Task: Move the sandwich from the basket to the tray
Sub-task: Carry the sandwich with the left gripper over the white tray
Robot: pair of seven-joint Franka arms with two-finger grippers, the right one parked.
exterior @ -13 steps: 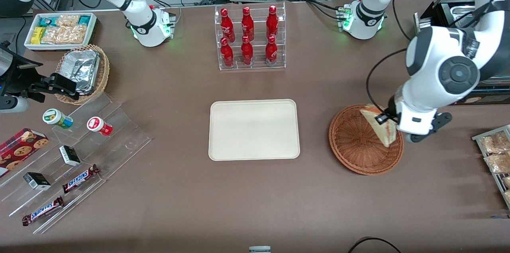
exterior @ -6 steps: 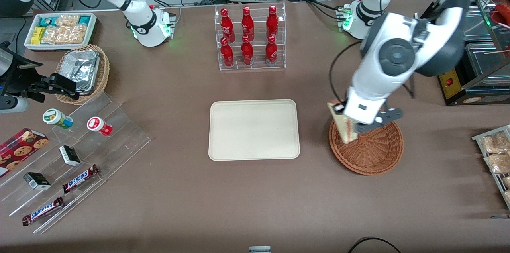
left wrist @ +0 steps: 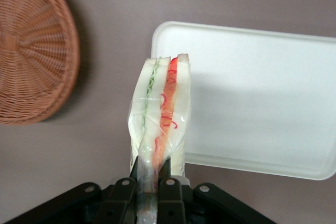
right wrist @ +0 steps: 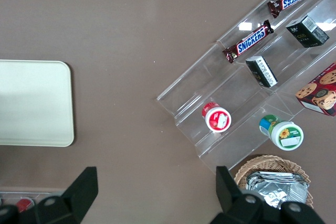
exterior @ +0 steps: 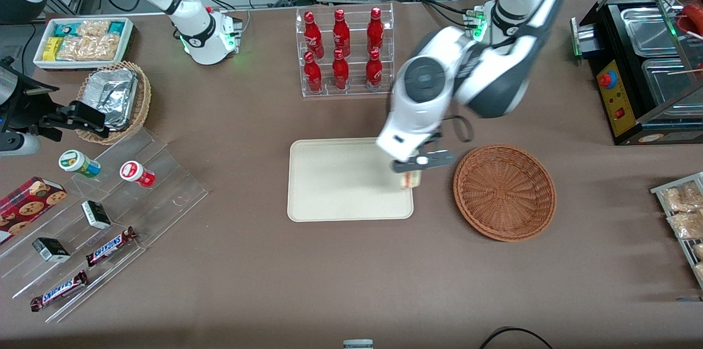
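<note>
We've got the gripper [exterior: 413, 172] pinched tight on the sandwich [left wrist: 160, 124], fingers [left wrist: 169, 188] closed on the bottom end of the wrapped wedge, both faces squeezed. Sandwich is in the air, clear of the basket [exterior: 504, 191], hanging over the tray [exterior: 340, 184] at the edge nearest the basket. In the front view only a sliver of it shows under the wrist.

Step in hand, as we judge it: carry over the tray, then set down. To do it well we'd push further in toward the tray's middle before lowering, since right now the wedge sits about over the rim and could land half off. Lower until the free end touches, then release; the wrap looks slippery and the bread soft, so no extra squeeze.

Orientation: long axis runs straight out from the fingers, filling edge (green, orange, red stripes) facing the wrist camera, free end pointing away from the gripper. It's held on edge, so we expect it to tip onto a flat face once let go.
</note>
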